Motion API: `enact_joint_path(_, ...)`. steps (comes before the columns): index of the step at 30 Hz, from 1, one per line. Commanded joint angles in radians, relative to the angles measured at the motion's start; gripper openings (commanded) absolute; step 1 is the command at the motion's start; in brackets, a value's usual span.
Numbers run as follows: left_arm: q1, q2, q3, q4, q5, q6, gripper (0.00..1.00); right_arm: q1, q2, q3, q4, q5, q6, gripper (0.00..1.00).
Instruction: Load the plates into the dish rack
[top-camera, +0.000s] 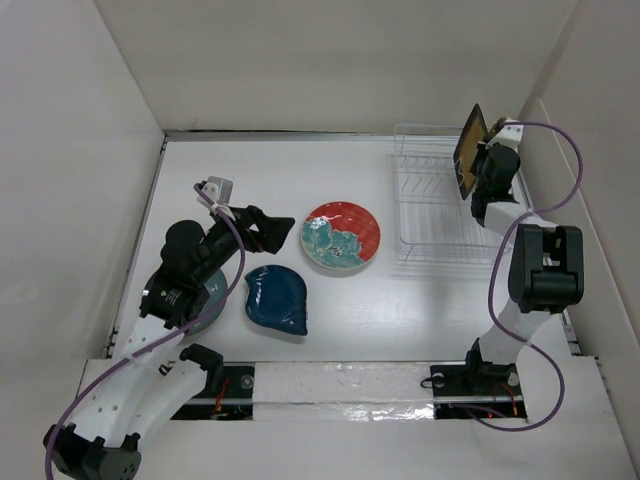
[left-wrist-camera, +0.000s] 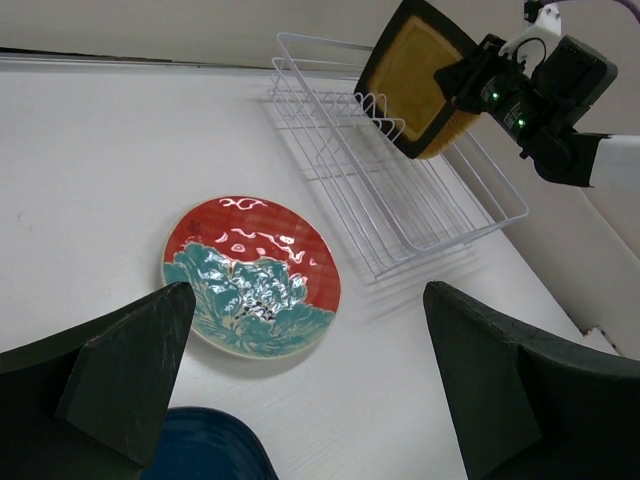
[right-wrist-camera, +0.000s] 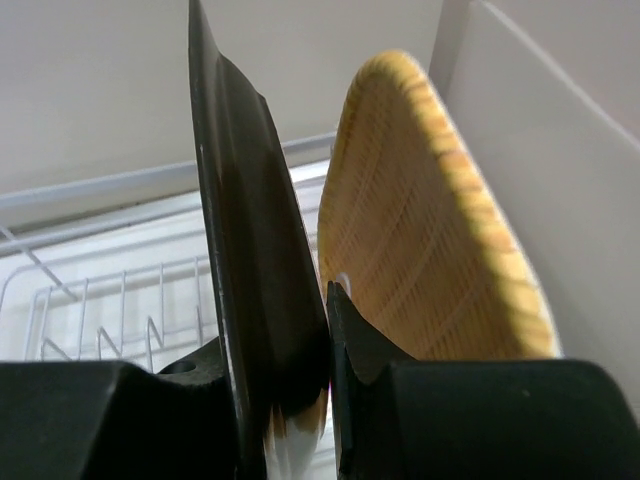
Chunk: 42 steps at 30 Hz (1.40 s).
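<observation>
A: What could go wrong at the dish rack (top-camera: 440, 215)?

B: The yellow plate (top-camera: 466, 150) is on edge above the rack's far right corner, pinched by its rim in the right gripper (top-camera: 476, 165). It could slip or miss the ribs. The left gripper (top-camera: 278, 233), fingers spread, hovers well left of the rack.

The red plate (left-wrist-camera: 250, 275), centre of the left wrist view, is glazed and glossy, with wavy glints on it. The blue plate (top-camera: 277, 298) shines too. The yellow plate (right-wrist-camera: 430, 220) looks matt and rough, streaked with fine ridges; its black rim is smoother. The rack (left-wrist-camera: 420, 215) is thin, smooth, white-looking wire. The table (left-wrist-camera: 100, 150) is white, matt and faintly grained. The left gripper (left-wrist-camera: 308, 290) has fingers (left-wrist-camera: 130, 370) of matt black plastic. Tape (top-camera: 340, 385) along the bottom of the top view is shiny and wrinkled.
</observation>
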Motion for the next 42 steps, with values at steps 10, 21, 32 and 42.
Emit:
enact_joint_path(10, -0.005, 0.002, 0.011, 0.040, 0.020, 0.007, 0.99, 0.017, -0.026, -0.094, 0.283, 0.033, 0.019, 0.12)
enact_joint_path(21, -0.005, 0.029, 0.017, 0.028, 0.021, 0.003, 0.99, 0.026, -0.109, -0.131, 0.195, 0.123, 0.145, 0.67)
enact_joint_path(32, 0.040, 0.028, 0.024, 0.020, -0.009, 0.001, 0.99, 0.072, -0.360, -0.160, 0.028, 0.067, 0.354, 0.84)
enact_joint_path(42, 0.040, -0.060, 0.023, 0.066, -0.140, -0.017, 0.99, 0.418, -0.406, -0.163, -0.075, -0.150, 0.443, 0.00)
